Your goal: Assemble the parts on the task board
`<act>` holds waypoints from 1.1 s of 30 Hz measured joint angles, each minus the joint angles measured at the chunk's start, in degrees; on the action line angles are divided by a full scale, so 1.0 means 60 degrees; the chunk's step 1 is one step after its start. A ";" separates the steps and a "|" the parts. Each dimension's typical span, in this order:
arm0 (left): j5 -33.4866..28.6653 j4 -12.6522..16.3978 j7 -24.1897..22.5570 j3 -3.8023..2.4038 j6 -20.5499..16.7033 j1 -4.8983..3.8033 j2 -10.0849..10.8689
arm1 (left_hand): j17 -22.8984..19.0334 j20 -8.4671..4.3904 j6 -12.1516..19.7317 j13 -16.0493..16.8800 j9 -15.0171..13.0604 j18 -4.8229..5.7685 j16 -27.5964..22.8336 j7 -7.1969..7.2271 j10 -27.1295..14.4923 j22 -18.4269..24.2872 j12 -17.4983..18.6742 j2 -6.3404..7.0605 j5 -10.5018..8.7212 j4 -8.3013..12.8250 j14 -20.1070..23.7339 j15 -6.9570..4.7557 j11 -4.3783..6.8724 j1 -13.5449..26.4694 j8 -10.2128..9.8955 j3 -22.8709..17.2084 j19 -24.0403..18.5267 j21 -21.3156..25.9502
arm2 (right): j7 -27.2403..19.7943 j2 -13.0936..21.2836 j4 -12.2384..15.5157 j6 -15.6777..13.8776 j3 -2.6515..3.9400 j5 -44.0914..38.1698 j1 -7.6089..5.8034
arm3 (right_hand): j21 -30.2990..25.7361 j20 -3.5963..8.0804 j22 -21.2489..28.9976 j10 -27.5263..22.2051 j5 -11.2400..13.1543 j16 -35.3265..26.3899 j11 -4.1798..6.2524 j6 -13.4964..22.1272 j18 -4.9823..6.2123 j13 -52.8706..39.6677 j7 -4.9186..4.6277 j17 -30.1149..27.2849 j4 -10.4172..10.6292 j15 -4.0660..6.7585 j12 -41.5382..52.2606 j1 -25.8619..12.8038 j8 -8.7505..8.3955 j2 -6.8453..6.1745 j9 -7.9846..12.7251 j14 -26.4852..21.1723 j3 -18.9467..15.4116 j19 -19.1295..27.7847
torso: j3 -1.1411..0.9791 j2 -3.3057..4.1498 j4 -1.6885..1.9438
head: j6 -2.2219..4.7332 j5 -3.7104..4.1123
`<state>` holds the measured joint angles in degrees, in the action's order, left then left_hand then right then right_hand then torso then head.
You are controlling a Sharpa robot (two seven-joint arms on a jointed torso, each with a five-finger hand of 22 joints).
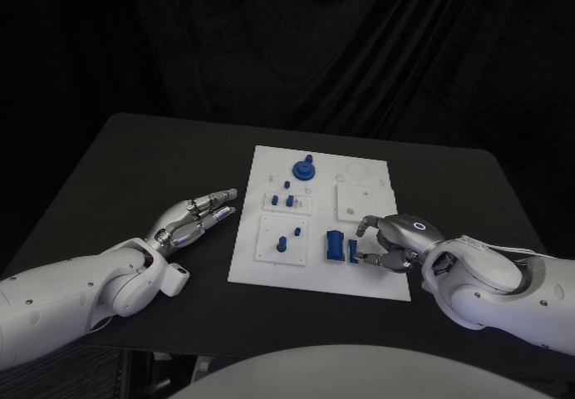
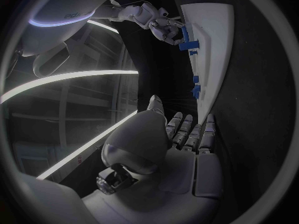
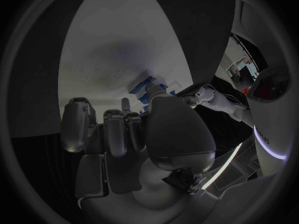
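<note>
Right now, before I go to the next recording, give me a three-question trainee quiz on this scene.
1. True or false: the left robot hand hovers above the table beside the task board, with nothing in it.
2. Which robot hand is over the board's near edge, by the blue block? A) left B) right C) both
3. Fill in: the round blue part with a knob stands at the board's ____ end, away from the robot.

Key: 1 true. 2 B: the right robot hand; whether it grips anything cannot be told. 3 far.
</note>
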<state>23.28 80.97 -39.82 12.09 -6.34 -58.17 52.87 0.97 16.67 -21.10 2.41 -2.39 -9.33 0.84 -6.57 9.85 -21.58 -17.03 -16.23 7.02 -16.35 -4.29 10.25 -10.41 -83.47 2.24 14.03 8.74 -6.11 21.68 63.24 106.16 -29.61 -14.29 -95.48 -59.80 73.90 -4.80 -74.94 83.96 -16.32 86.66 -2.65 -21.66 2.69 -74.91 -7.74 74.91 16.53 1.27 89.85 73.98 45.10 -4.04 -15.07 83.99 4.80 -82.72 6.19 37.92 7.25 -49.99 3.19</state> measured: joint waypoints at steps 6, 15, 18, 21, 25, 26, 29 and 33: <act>0.0001 0.0362 0.0026 0.0017 -0.0283 0.0023 0.0190 | -0.0002 -0.0176 -0.0629 0.0025 -0.0042 0.0002 0.0000 -0.0246 0.0126 0.0222 -0.0186 0.0168 0.0000 -0.0022 0.0103 -0.0352 0.0310 -0.0203 0.0081 0.0117 -0.0172 -0.0001 | -0.0584 0.0367 0.0216 -0.1251 0.0001 0.0029 -0.0075 | -0.0297 0.0053 0.0001 -0.0003 0.0000 -0.0233 0.0067 -0.0145 0.0113 0.0000 0.0094 0.0000 0.0016 0.0000 -0.0197 -0.0558 0.0355 0.0100 -0.0076 0.0000 -0.0109 0.0165 | -0.0005 -0.0009 -0.0002 | 0.0000 0.0016; 0.0004 0.1088 0.0054 0.0018 -0.0993 0.0018 0.0592 | -0.0134 -0.1578 -0.0647 -0.0045 -0.0036 -0.0150 -0.0106 0.0459 -0.0591 0.1693 0.0498 0.0508 0.0000 -0.0053 0.0689 -0.1442 0.1412 0.0059 0.0081 0.0611 -0.0958 0.0585 | -0.2579 0.0539 0.0296 -0.3098 0.0021 0.0877 -0.0829 | -0.8034 -0.0679 0.0984 -0.8443 0.0000 -0.5164 -0.0742 0.0047 0.1123 0.3357 -0.0147 -0.6687 0.0035 -0.0885 -0.5219 -0.0849 0.0662 0.0507 0.0126 -0.5322 -0.0059 0.5099 | -0.0020 -0.0054 -0.0018 | 0.0000 0.0091; 0.0004 0.1240 0.0057 0.0019 -0.1277 0.0007 0.0630 | -0.0146 -0.2231 -0.0355 -0.0073 0.0000 -0.0150 -0.0106 0.0990 -0.0855 0.2466 0.0784 0.0708 0.0000 -0.0054 0.0710 -0.1959 0.2015 0.0260 0.0033 0.0743 -0.1216 0.0805 | -0.3283 0.0475 0.0149 -0.3329 0.0015 0.1647 -0.0920 | -1.0255 -0.1403 0.2519 -1.0641 0.0000 -0.7378 -0.1800 0.0342 0.0786 0.4907 -0.0132 -0.8174 -0.0019 -0.1949 -0.6856 -0.0870 0.0238 0.0528 0.0475 -0.7671 -0.0059 0.6714 | -0.0034 -0.0117 -0.0026 | 0.0000 0.0116; 0.0004 0.1287 0.0058 0.0018 -0.1514 -0.0008 0.0621 | -0.0152 -0.2712 -0.0307 -0.0095 0.0004 -0.0151 -0.0106 0.1442 -0.1012 0.2987 0.0942 0.0896 0.0000 -0.0054 0.0725 -0.2003 0.2512 0.0448 0.0032 0.0819 -0.1356 0.0886 | -0.3890 0.0417 -0.0003 -0.3375 0.0008 0.2476 -0.0958 | -1.1608 -0.1828 0.4170 -1.1665 0.0000 -0.8761 -0.2270 0.0585 0.0737 0.6512 -0.0104 -0.9623 0.0048 -0.2509 -0.7737 -0.0870 -0.0331 0.0528 0.0954 -0.8936 0.0008 0.7479 | -0.0052 -0.0199 -0.0028 | 0.0000 0.0113; 0.0004 0.1231 0.0061 0.0017 -0.1783 -0.0012 0.0518 | -0.0155 -0.2966 -0.0234 -0.0125 0.0014 0.0013 -0.0106 0.1611 -0.1120 0.3241 0.1115 0.1096 0.0000 -0.0054 0.0725 -0.2003 0.2722 0.0500 0.0032 0.0819 -0.1434 0.0925 | -0.4665 0.0362 -0.0238 -0.3329 0.0007 0.3679 -0.0974 | -1.1702 -0.1926 0.5351 -1.2178 0.0000 -0.9444 -0.2378 0.0783 0.0514 0.7601 -0.0101 -1.0481 0.0049 -0.2749 -0.8164 -0.0867 -0.0690 0.0525 0.1273 -0.9847 0.0086 0.8639 | -0.0096 -0.0331 -0.0057 | 0.0000 0.0003; 0.0004 0.1212 0.0062 0.0017 -0.1821 -0.0013 0.0492 | -0.0155 -0.2966 -0.0219 -0.0126 0.0014 0.0013 -0.0106 0.1661 -0.1112 0.3271 0.1149 0.1113 0.0000 -0.0054 0.0726 -0.2002 0.2774 0.0516 0.0033 0.0819 -0.1434 0.0924 | -0.4791 0.0355 -0.0281 -0.3307 0.0007 0.3890 -0.0972 | -1.1703 -0.1940 0.5555 -1.2218 0.0000 -0.9489 -0.2389 0.0784 0.0515 0.7784 -0.0102 -1.0606 0.0049 -0.2763 -0.8173 -0.0848 -0.0705 0.0506 0.1319 -0.9910 0.0086 0.8789 | -0.0109 -0.0361 -0.0067 | 0.0000 -0.0036; 0.0004 0.1148 0.0063 0.0017 -0.1898 -0.0018 0.0437 | -0.0155 -0.3000 -0.0204 -0.0127 0.0014 0.0013 -0.0106 0.1676 -0.1112 0.3311 0.1149 0.1157 0.0000 -0.0054 0.0726 -0.2002 0.2777 0.0560 0.0033 0.0819 -0.1399 0.0924 | -0.5082 0.0314 -0.0382 -0.3231 0.0005 0.4386 -0.0948 | -1.1703 -0.1947 0.5862 -1.2221 0.0000 -0.9494 -0.2391 0.0783 0.0514 0.8061 -0.0102 -1.0788 0.0049 -0.2789 -0.8173 -0.0827 -0.0706 0.0485 0.1378 -0.9936 0.0086 0.8905 | -0.0142 -0.0451 -0.0104 | 0.0000 -0.0142; 0.0003 0.1115 0.0082 0.0006 -0.1928 -0.0021 0.0419 | -0.0154 -0.3000 0.0148 -0.0210 0.0132 0.0146 -0.0106 0.1538 -0.1212 0.3408 0.1335 0.1387 -0.0105 0.0208 0.0727 -0.2001 0.2718 0.1739 -0.0111 0.0556 -0.1399 0.0930 | -0.5214 0.0290 -0.0420 -0.3185 0.0000 0.4612 -0.0926 | -1.1894 -0.1711 0.6671 -1.2449 0.0234 -0.9944 -0.2163 0.1057 0.0517 0.8649 -0.0077 -1.1063 -0.0188 -0.2555 -0.8738 -0.1743 -0.1352 0.0540 0.1521 -1.0320 -0.0151 0.9395 | -0.0159 -0.0500 -0.0127 | 0.0001 -0.0181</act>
<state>23.29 87.66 -39.32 12.13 -17.91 -58.30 55.38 0.05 -1.33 -20.21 1.14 -1.60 -8.45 0.20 2.66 2.57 -1.13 -9.02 -7.90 6.39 -15.10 0.07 -1.75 5.90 -73.04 1.58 17.37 0.35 -0.53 -9.60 64.98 103.63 -48.72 -14.29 -67.80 -65.36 2.54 -15.07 -34.91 9.26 -14.92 26.99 -15.62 -15.32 5.79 -23.01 -8.20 8.53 15.40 -14.06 37.42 63.52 36.99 -0.81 -5.94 22.07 3.89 -26.35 5.23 34.93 6.48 -49.99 2.10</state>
